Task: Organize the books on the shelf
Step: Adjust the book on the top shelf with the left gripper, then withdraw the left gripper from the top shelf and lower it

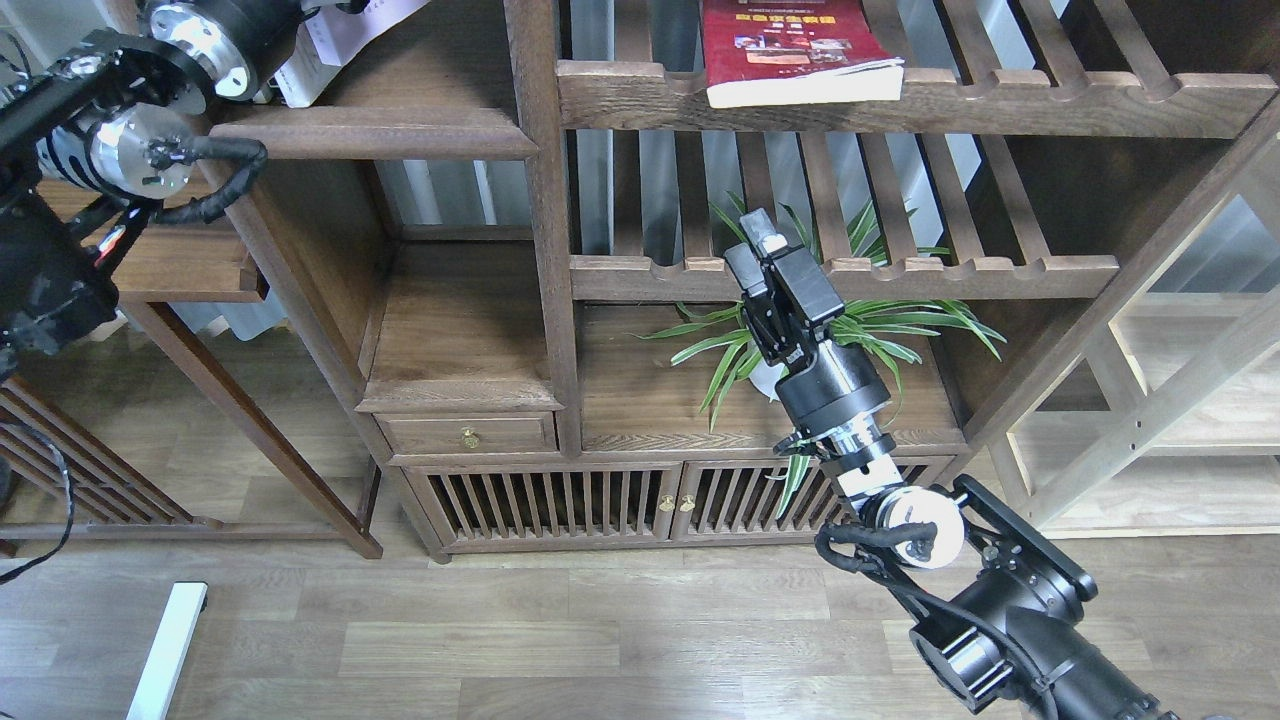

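The red book [800,45] lies flat on the upper slatted shelf, its page edge facing me. A pale lavender-white book [325,50] rests at the top left on the solid shelf [400,130] with the moulded front edge. My left arm reaches to that book; my left gripper [335,6] is cut off by the top edge, so its fingers are hidden. My right gripper [758,240] points up in front of the lower slatted rail, well below the red book, fingers together and holding nothing.
A green spider plant [880,320] in a white pot stands on the cabinet top behind my right wrist. A centre post [545,200] divides the bookcase. Below are a drawer [468,435] and slatted doors [600,500]. A lighter wooden frame [1150,400] stands at right.
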